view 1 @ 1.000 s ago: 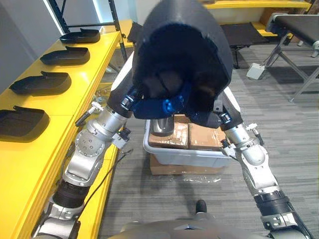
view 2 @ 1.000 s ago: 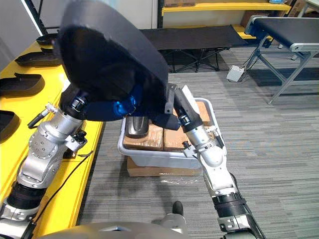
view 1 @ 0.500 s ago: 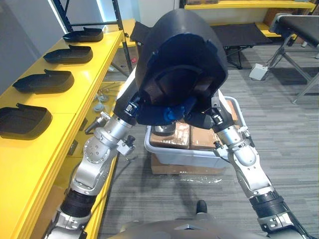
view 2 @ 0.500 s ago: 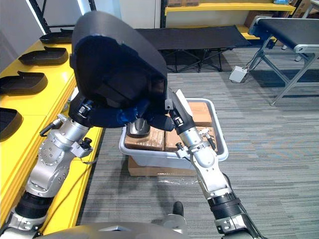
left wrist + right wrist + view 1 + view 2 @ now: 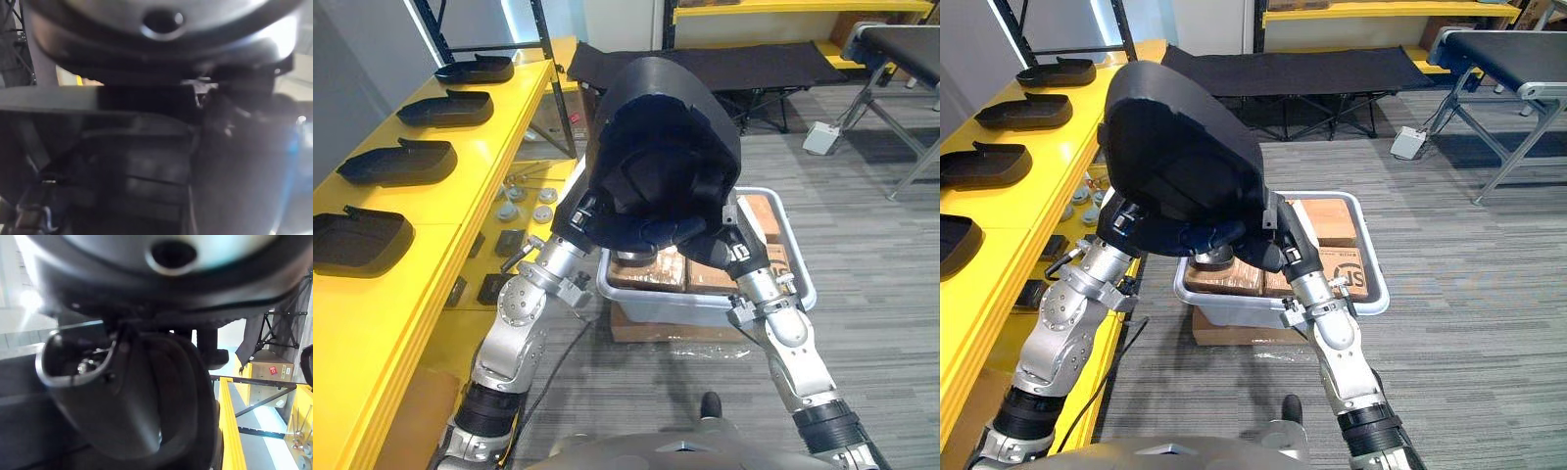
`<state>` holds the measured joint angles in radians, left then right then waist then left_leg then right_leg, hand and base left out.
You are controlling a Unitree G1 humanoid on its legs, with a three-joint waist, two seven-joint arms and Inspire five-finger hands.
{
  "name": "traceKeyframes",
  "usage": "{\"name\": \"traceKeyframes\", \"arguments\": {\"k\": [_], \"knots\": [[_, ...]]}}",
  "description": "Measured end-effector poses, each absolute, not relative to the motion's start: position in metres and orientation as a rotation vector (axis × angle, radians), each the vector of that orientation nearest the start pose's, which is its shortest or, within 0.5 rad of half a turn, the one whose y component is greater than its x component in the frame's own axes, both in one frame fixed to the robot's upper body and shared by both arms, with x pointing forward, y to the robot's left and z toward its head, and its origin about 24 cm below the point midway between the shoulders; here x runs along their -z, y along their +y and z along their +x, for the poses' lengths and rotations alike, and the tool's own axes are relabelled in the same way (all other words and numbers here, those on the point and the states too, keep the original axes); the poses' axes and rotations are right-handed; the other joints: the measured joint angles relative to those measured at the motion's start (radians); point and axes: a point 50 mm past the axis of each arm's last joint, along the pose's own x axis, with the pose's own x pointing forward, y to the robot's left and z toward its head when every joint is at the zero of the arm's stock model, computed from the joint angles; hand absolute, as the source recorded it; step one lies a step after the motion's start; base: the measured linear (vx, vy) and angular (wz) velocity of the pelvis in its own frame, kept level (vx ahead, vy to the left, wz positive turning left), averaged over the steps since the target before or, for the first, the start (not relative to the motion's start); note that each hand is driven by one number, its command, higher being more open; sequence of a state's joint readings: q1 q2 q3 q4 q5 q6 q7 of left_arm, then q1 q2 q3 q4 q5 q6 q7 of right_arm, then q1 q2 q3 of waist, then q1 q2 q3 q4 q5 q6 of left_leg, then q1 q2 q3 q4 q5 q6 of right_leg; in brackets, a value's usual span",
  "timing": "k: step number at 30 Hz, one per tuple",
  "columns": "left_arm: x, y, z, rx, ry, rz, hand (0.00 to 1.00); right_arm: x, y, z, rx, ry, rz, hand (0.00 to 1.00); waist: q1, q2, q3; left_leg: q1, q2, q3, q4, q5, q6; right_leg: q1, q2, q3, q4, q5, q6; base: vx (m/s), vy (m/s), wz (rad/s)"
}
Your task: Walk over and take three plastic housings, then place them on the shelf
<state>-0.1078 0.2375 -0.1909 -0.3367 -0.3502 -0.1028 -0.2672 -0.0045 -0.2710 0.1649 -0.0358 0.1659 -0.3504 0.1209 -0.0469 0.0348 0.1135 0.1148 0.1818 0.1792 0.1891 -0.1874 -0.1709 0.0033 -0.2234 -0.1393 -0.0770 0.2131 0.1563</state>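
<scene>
Plastic housing (image 5: 666,137) is held by the right robot hand, while the left robot hand (image 5: 595,221) is open.

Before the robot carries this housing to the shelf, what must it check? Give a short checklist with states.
1. Right hand on housing: ok.
2. Left fingers curled under its rim: no, open; right grip: ok.
3. Housing lifted clear of bin: ok.
4. Bare spot on shelf, nearest end: ok.
5. Other housings away from that spot: ok.
</scene>
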Motion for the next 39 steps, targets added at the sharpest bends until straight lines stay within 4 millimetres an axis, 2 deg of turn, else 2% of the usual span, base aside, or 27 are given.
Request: {"name": "traceKeyframes", "arguments": {"k": [9,12,15,18,21,27,33,39], "knots": [[-0.14,0.119,0.242,0.441,-0.501,-0.183,1.0,-0.077,-0.144,0.242,-0.189,-0.349,-0.11,0.0,-0.003,0.005,0.003,0.002,0.0,0.002,-0.003,0.0,0.0,0.0,0.0,0.001,0.0,0.0,0.0,0.0,0.0,0.0],[-0.142,0.128,0.242,0.377,-0.522,-0.205,1.0,-0.073,-0.154,0.24,-0.098,-0.329,-0.102,0.0,0.002,0.011,0.009,0.003,0.0,0.004,-0.003,0.0,0.0,0.0,0.0,0.002,0.0,0.0,0.0,0.0,0.0,0.0],[-0.146,0.144,0.244,0.269,-0.56,-0.248,1.0,-0.07,-0.179,0.236,0.017,-0.311,-0.104,0.0,0.002,0.019,0.014,0.011,0.0,0.009,-0.014,0.003,0.0,0.0,0.0,0.005,0.0,0.0,0.0,0.0,0.0,-0.03],[-0.148,0.154,0.244,0.2,-0.582,-0.258,1.0,-0.065,-0.192,0.231,0.073,-0.287,-0.085,0.0,-0.007,0.016,0.017,0.016,-0.001,0.012,-0.021,0.005,0.0,0.0,0.0,0.007,0.0,-0.001,0.0,0.0,0.0,-0.02],[-0.148,0.159,0.244,0.175,-0.586,-0.312,1.0,-0.058,-0.2,0.227,0.108,-0.258,-0.058,0.0,-0.011,0.015,0.018,0.018,-0.001,0.015,-0.023,0.005,0.0,0.0,0.0,0.009,0.0,-0.001,0.0,0.0,0.0,0.0],[-0.147,0.167,0.244,0.162,-0.588,-0.327,1.0,-0.051,-0.201,0.224,0.07,-0.23,-0.059,0.0,-0.01,0.011,0.02,0.021,-0.001,0.017,-0.026,0.006,-0.001,0.0,0.0,0.01,0.0,-0.001,0.0,0.0,0.0,0.0],[-0.124,0.161,0.253,0.254,-0.46,-0.311,1.0,-0.051,-0.193,0.224,-0.01,-0.244,0.019,0.0,-0.008,0.006,0.024,0.031,-0.003,0.023,-0.037,0.009,-0.001,0.0,0.0,0.014,0.0,-0.001,0.0,0.0,0.001,-0.02],[-0.103,0.134,0.255,0.45,-0.324,-0.313,1.0,-0.051,-0.187,0.224,-0.036,-0.255,0.109,0.0,-0.011,-0.005,0.03,0.031,-0.003,0.024,-0.037,0.009,-0.001,-0.001,0.0,0.014,0.0,-0.001,0.0,0.0,0.0,0.0]]}}
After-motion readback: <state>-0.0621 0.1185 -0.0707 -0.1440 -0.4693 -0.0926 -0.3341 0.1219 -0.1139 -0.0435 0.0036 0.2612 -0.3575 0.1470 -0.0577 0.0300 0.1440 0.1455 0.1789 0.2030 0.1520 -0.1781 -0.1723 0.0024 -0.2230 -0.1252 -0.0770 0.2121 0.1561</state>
